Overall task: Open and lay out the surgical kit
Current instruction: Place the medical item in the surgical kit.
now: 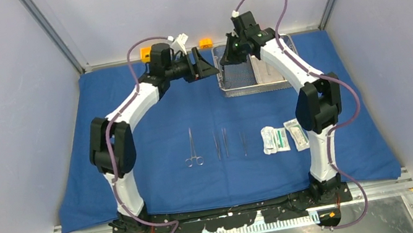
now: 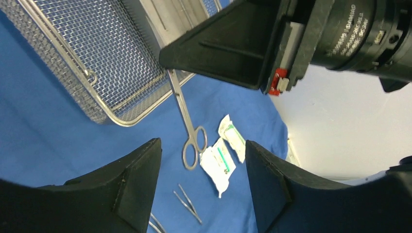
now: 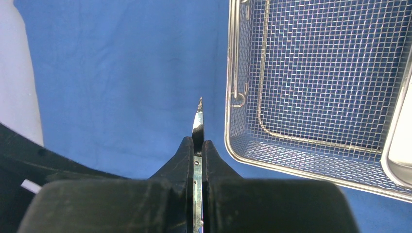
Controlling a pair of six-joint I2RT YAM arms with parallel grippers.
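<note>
The blue cloth wrap (image 1: pixel 148 119) lies spread over the table. At its back stands the steel mesh tray (image 1: pixel 253 88), with the smaller steel pan (image 1: pixel 269 66) in its right half. My right gripper (image 3: pixel 197 143) hovers at the tray's left rim (image 3: pixel 228 97), shut on thin steel scissors (image 2: pixel 187 119); the blade tip (image 3: pixel 198 109) sticks out past the fingers. My left gripper (image 2: pixel 201 145) stands open and empty just left of it, above the cloth. Ring-handled scissors (image 1: pixel 192 150), forceps (image 1: pixel 221 144) and two white-green packets (image 1: pixel 274 139) lie in a row near the front.
Two small orange-yellow blocks (image 1: pixel 146 54) (image 1: pixel 205 43) sit behind the cloth's back edge. Grey walls close in the left, right and back. The two grippers (image 1: pixel 206 65) (image 1: pixel 227 57) are close together at the tray's left rim.
</note>
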